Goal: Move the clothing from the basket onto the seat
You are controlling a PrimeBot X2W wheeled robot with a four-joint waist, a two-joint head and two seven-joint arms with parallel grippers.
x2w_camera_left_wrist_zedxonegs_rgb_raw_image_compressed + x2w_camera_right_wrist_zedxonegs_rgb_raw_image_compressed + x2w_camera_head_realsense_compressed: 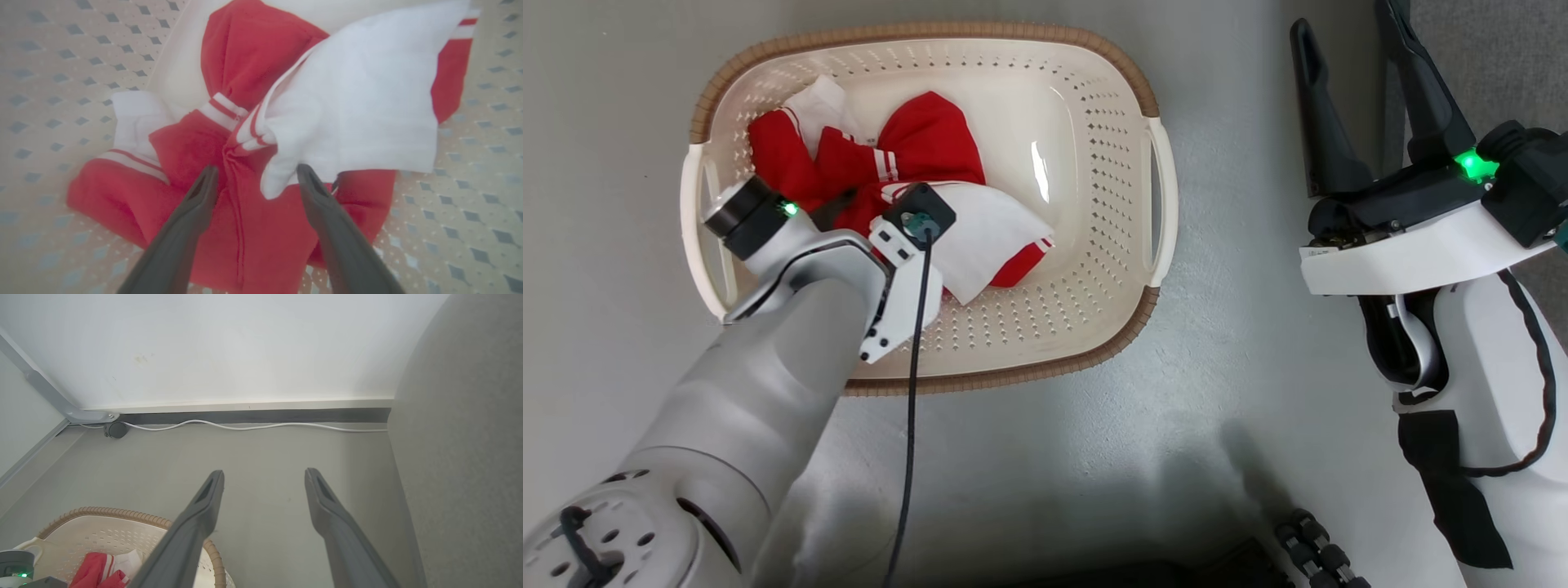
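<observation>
Both grippers are spread wide, gripping nothing. Inside the basket (1094,163), the left gripper (257,169) straddles a fold of the clothing (927,139), a crumpled red heap with white panels and stripes, partly hidden by the wrist. Right of the basket, the right gripper (264,473) hangs beside the seat (461,457), which is cut off at the edge.

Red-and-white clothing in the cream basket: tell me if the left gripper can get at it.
Likely yes: the open left gripper is inside the cream perforated plastic basket, over the red-and-white fabric clothing, nothing between.
</observation>
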